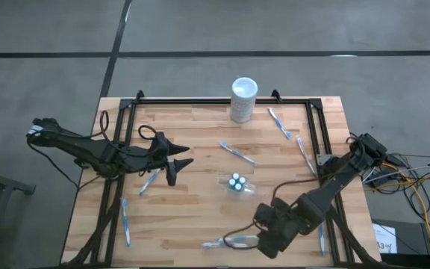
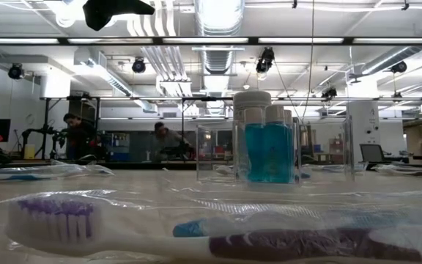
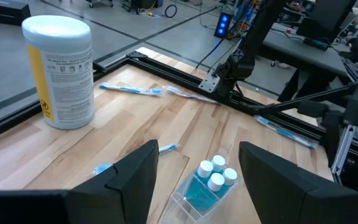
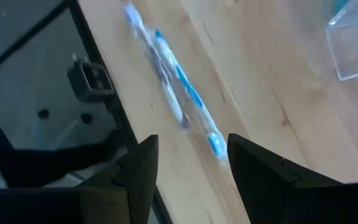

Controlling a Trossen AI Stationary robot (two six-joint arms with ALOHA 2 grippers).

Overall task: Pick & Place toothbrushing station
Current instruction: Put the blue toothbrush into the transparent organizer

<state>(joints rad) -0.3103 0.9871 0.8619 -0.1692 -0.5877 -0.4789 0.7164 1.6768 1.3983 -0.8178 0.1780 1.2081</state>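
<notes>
A small clear cup [image 1: 235,183] holding teal-and-white tubes [image 3: 213,174] stands on the table's middle; it also shows in the low view [image 2: 266,147]. Several wrapped blue-and-white toothbrushes lie flat on the wood, two near the front edge [image 1: 219,243], also seen close in the right wrist view [image 4: 173,93]. My left gripper [image 1: 181,164] is open and empty, left of the cup, fingers pointing toward it [image 3: 194,174]. My right gripper [image 1: 263,230] is open and empty, well above the table near the front edge, just right of those toothbrushes [image 4: 188,162].
A tall white cylinder [image 1: 244,99] stands at the far edge. Other toothbrushes lie at the far right [image 1: 278,123], right [image 1: 302,153], middle [image 1: 237,153], left [image 1: 149,181] and front left [image 1: 125,222]. A black frame [image 1: 200,102] rims the table.
</notes>
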